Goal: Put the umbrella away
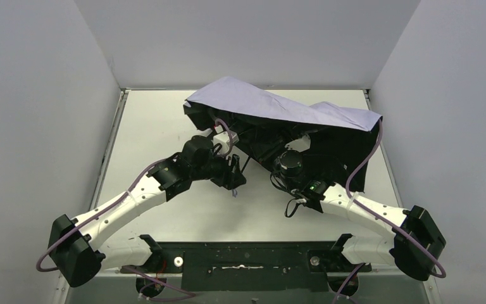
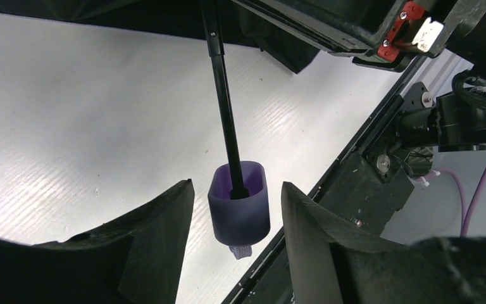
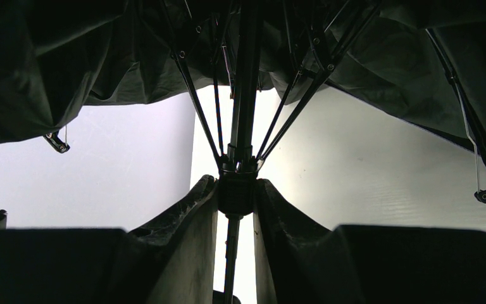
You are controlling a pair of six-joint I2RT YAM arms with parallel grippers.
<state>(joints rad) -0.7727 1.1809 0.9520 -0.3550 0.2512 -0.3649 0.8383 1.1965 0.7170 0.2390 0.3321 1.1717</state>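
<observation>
Two grippers: both are mine and both are at the umbrella (image 1: pixel 272 107), which is held half-open above the table (image 1: pixel 152 126) just ahead of my wrists.
Left gripper (image 2: pixel 237 189): fingers apart. The lavender handle (image 2: pixel 239 212) stands between them with a gap on either side, not gripped, and the black shaft (image 2: pixel 224 95) runs away from me.
Right gripper (image 3: pixel 235 185): clamped on the black runner (image 3: pixel 236 193), where the ribs (image 3: pixel 196 107) gather. The canopy (image 3: pixel 50 63) sags above and to both sides of my fingers.
Handling: light but floppy, I judge. The fabric is soft, the ribs are thin and easily bent, the shaft is stiff, and the smooth plastic handle is likely to slip.
Where to hold: the handle across its broad sides with my left, the runner with my right, and never the ribs or cloth.
Next, as I judge: close on the handle, then draw the runner toward it to collapse the canopy.
</observation>
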